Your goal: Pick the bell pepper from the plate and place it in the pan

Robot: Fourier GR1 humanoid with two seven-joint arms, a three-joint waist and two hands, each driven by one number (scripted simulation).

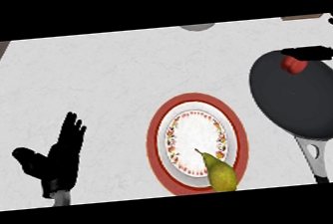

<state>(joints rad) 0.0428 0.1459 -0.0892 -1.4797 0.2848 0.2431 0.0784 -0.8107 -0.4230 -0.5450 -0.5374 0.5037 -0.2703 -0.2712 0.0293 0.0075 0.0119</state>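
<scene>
Pepper in the pan

Fingers (308, 51) of the right hand (327, 52) reach across the pan's far rim and touch the red pepper (292, 64); whether they curl round it I cannot tell. The pepper sits inside the dark pan (295, 108), near its far edge. Left of the pan lies a red-rimmed plate (157, 135) with a pear (221, 174) on its near edge. Further left, the left hand (55, 158) rests open, fingers straight.

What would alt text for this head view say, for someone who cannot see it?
The robot's right hand touches a red bell pepper in a dark pan. Left of the pan, a red-rimmed plate carries a pear; the left hand rests open at lower left.
</scene>
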